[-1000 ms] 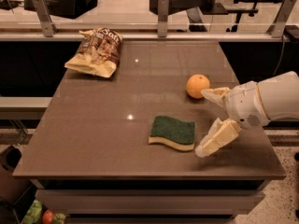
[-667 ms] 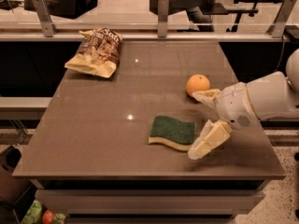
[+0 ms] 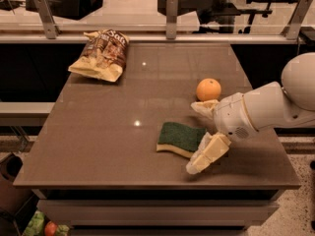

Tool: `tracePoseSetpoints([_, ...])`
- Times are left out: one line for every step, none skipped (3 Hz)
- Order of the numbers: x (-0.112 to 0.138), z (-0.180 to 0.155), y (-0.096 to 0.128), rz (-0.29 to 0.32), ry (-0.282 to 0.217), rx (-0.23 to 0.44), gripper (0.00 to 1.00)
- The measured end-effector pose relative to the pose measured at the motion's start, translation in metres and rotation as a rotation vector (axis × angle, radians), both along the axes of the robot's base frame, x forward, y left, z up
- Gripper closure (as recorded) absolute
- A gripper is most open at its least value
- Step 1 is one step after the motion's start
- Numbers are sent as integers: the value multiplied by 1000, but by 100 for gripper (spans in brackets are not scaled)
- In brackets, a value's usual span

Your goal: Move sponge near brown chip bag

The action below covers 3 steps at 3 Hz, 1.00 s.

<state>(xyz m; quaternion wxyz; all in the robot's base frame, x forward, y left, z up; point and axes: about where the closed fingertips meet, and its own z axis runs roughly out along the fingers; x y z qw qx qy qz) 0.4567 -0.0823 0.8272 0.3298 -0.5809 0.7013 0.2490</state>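
Note:
The sponge point(image 3: 179, 138) lies flat on the brown table point(image 3: 108, 132), right of the middle near the front, dark green top over a pale yellow layer. The brown chip bag point(image 3: 101, 54) lies at the table's far left. My gripper point(image 3: 200, 135) comes in from the right on a white arm, at the sponge's right end. Its jaws are open: one cream finger point(image 3: 204, 106) is behind the sponge's right end, the other point(image 3: 206, 155) in front of it. The sponge's right edge lies between them.
An orange point(image 3: 208, 89) sits on the table just behind the gripper's far finger. A metal rail with posts point(image 3: 171, 14) runs along the table's back edge. The table's front edge is close below the gripper.
The gripper has moved left toward the sponge, so its fingers now flank the sponge's right end. The sponge, orange and chip bag have not moved.

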Motion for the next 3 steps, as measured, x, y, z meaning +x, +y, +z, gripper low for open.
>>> tracePoseSetpoints([0,-6,7,8,-2,10,18])
tracePoseSetpoints([0,-11,12,12,-6,15,39])
tracePoseSetpoints([0,-10,13,16,-7,13,64])
